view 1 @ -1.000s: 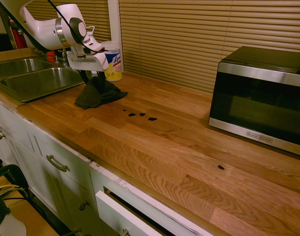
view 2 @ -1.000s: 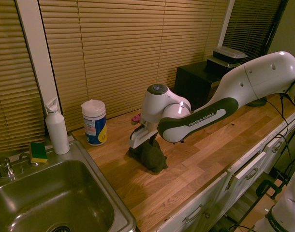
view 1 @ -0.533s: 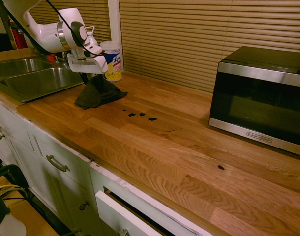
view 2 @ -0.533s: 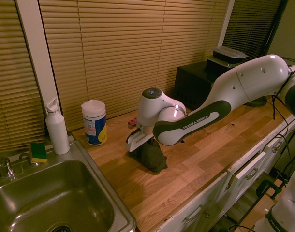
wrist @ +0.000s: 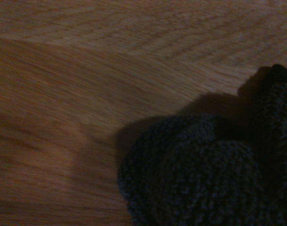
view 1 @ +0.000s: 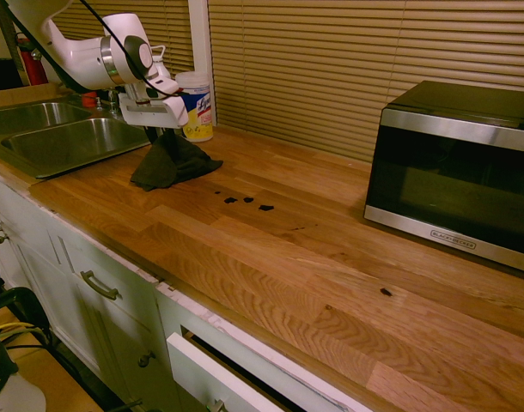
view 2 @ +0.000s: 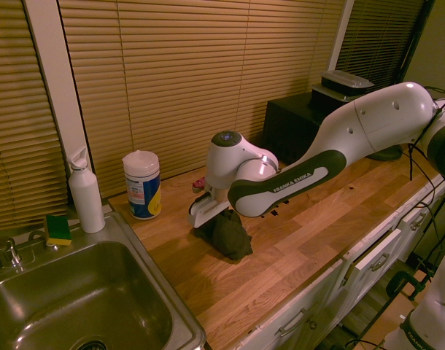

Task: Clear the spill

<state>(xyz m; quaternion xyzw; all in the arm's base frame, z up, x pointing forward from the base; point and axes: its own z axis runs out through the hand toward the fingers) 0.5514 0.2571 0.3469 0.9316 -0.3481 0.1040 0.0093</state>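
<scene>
Nearest you in the first exterior view is the front edge of the wooden surface (view 1: 271, 283), with white drawers and a cupboard handle below it. A lone dark knot in the grain (view 1: 386, 293) sits toward the right, in front of the microwave (view 1: 455, 172).

Further in, you find the spill (view 1: 247, 202): three small black-brown blotches in a short row on the bare wood, roughly mid-depth on the surface. It lies well apart from the microwave and near, but not touching, the edge of the dark cloth (view 1: 170, 163).

The cloth sits bunched in a peaked heap on the surface, its top drawn up to the end effector (view 1: 159, 130). From the second exterior view the end effector (view 2: 217, 213) meets the top of the cloth (view 2: 226, 235), and it looks to be pinching the fabric, though the fingertips are buried in the folds, so you cannot confirm the grip directly. The wrist view shows you only coarse dark weave (wrist: 209, 174) against wood grain.

Behind the cloth stands a wipes canister (view 1: 196, 106) with a yellow and blue label, close to the blinds. Left of it lies the steel sink (view 1: 64, 142); in the second exterior view a white bottle (view 2: 85, 192) and a sponge (view 2: 58, 229) sit at its back rim.
</scene>
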